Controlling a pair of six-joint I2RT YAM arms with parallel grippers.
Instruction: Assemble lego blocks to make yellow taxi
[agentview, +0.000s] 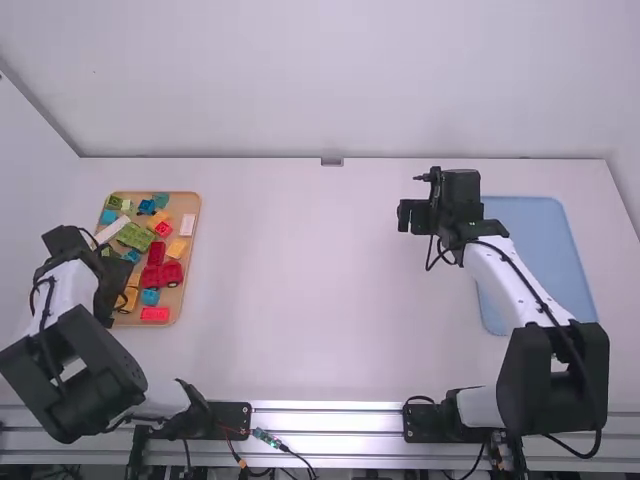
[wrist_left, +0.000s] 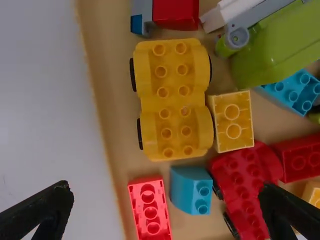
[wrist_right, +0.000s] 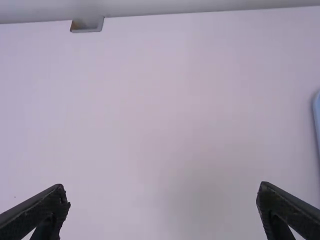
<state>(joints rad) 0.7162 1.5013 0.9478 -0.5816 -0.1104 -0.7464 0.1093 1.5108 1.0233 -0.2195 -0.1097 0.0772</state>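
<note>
In the high view my left gripper (agentview: 122, 302) is over the lower left edge of the wooden tray (agentview: 187, 299). In its wrist view the left gripper (wrist_left: 167, 194) stands open, above the blocks. There a yellow wheeled base (wrist_left: 175, 100) lies near the tray's edge, with a yellow block (wrist_left: 232, 121) beside it. Past the yellow base's end are a blue curved block (wrist_left: 191, 190) and a red block (wrist_left: 150, 208). My right gripper (agentview: 414, 215) hangs over the table between the tray and the blue mat. In its own view the right gripper (wrist_right: 164, 194) is open and holds nothing.
A light blue mat (agentview: 545, 240) lies at the table's right, partly under the right arm. Red wheeled pieces (wrist_left: 245, 185), a green piece (wrist_left: 275, 47) and several small blocks crowd the tray. Bare white tabletop (agentview: 320, 280) stretches between tray and mat.
</note>
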